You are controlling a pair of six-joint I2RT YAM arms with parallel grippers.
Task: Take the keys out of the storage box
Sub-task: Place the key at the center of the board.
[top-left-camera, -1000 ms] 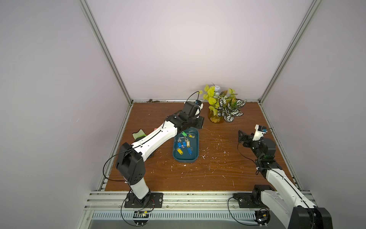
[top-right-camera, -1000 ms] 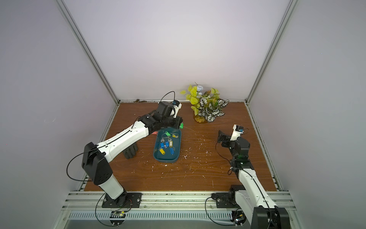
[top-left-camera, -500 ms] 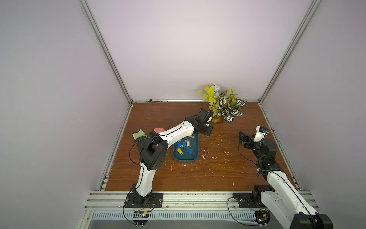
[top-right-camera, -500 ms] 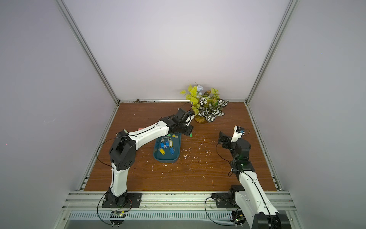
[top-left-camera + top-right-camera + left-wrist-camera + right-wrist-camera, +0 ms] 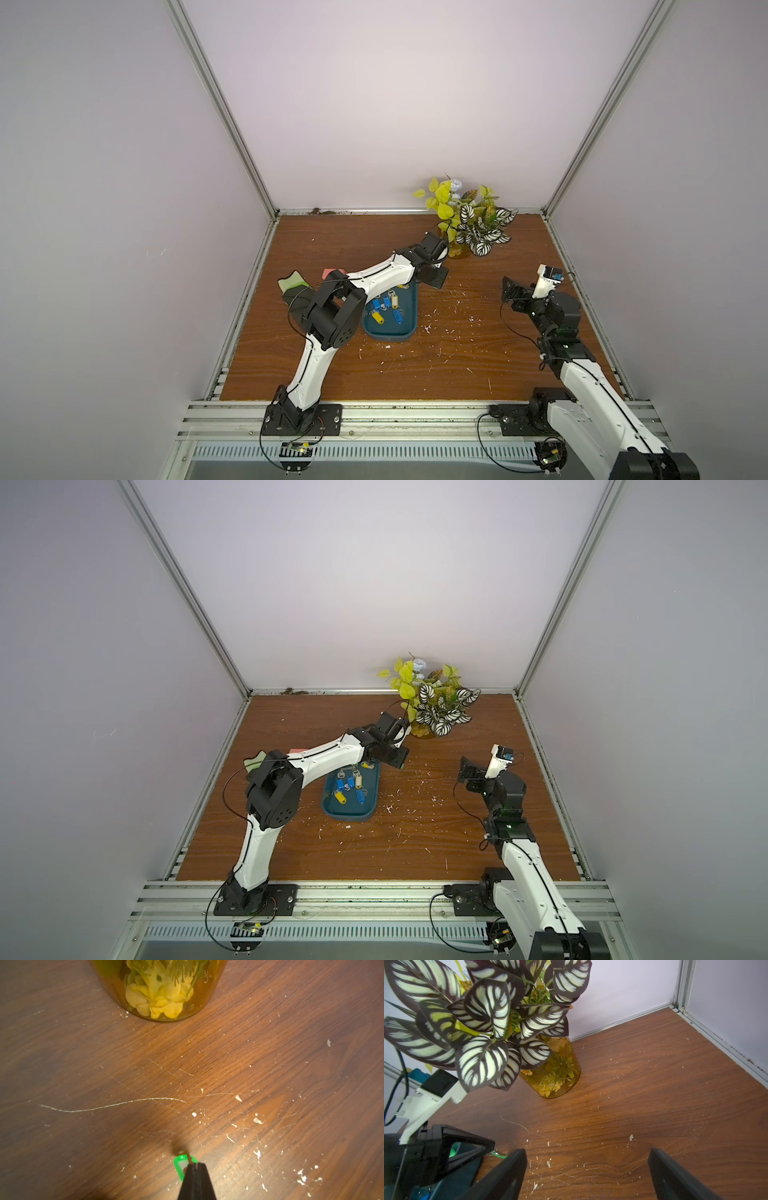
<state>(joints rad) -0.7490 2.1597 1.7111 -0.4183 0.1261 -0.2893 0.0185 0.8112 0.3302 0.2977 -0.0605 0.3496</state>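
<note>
The storage box (image 5: pixel 390 332) (image 5: pixel 348 816) is a dark teal tray left of the table's middle. Several keys (image 5: pixel 386 305) (image 5: pixel 350 787) with blue and yellow tags lie in it. My left gripper (image 5: pixel 437 282) (image 5: pixel 399 762) (image 5: pixel 194 1164) hangs low over bare wood just past the box's far right corner, shut on a key with a green tag (image 5: pixel 181 1165) (image 5: pixel 498 1154). The key's metal part is hidden by the fingers. My right gripper (image 5: pixel 509 289) (image 5: pixel 467 771) (image 5: pixel 587 1153) is open and holds nothing, at the right of the table and facing the left one.
A glass vase of leafy plants (image 5: pixel 459 249) (image 5: pixel 424 731) (image 5: pixel 162 991) (image 5: pixel 556 1076) stands close behind the left gripper. A pink scoop (image 5: pixel 332 273) and a green cloth (image 5: pixel 293 282) lie by the left wall. White crumbs dot the wooden table (image 5: pixel 457 365).
My left arm has come down over the wood just past the box's far right corner, with the green-tagged key in its grip. The right arm has barely moved.
</note>
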